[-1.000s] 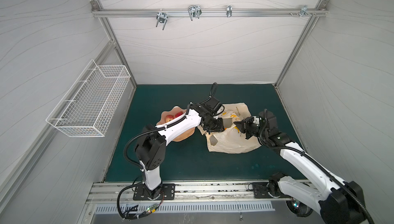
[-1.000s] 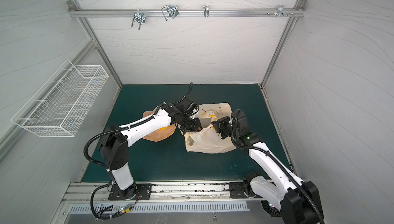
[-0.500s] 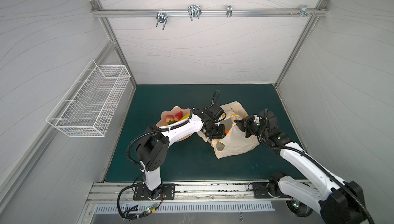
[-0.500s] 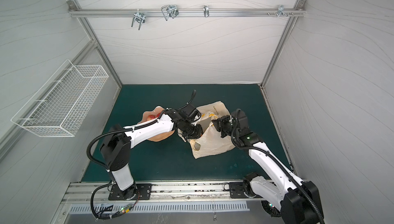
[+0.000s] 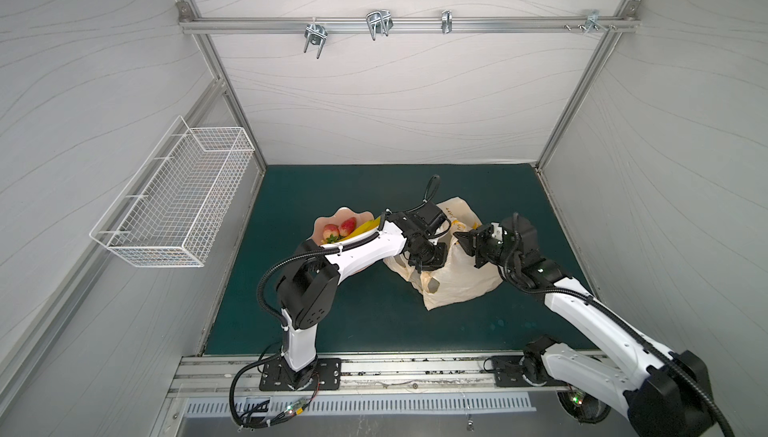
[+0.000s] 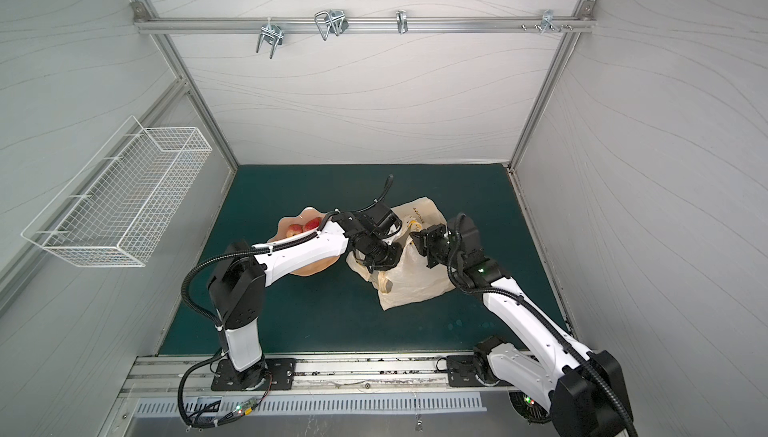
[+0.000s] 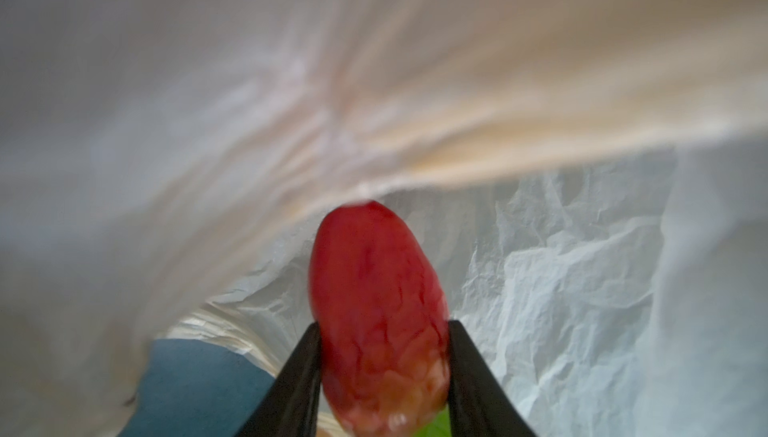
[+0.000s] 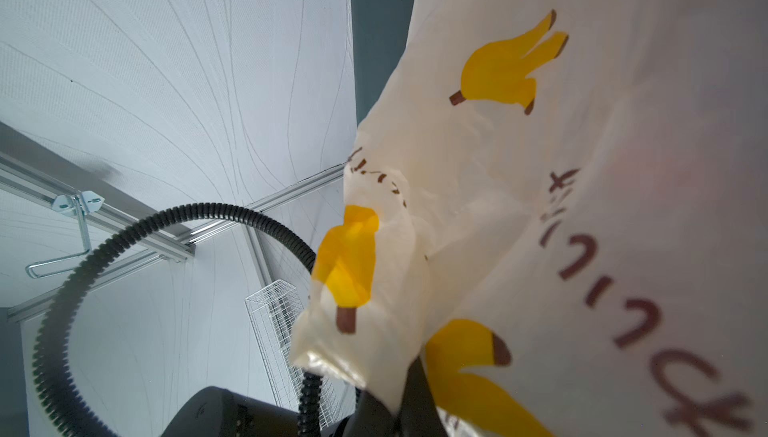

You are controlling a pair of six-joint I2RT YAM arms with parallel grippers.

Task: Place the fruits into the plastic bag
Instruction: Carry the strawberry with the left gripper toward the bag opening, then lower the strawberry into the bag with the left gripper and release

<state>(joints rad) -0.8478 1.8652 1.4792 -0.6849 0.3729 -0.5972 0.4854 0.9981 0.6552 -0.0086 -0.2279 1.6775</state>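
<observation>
The left gripper [image 7: 384,327] holds a red fruit [image 7: 374,272] between its two black fingers [image 7: 299,372]. The plastic bag [image 7: 561,289] hangs over and beside them. The right gripper [image 5: 462,240] is pinched closed on the bag's edge, near the left gripper.

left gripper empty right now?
No, the left gripper is clamped on a red fruit inside the bag.

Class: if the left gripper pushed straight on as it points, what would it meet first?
Probably the inner wall of the plastic bag; the left gripper, holding a red fruit, is inside it.
</observation>
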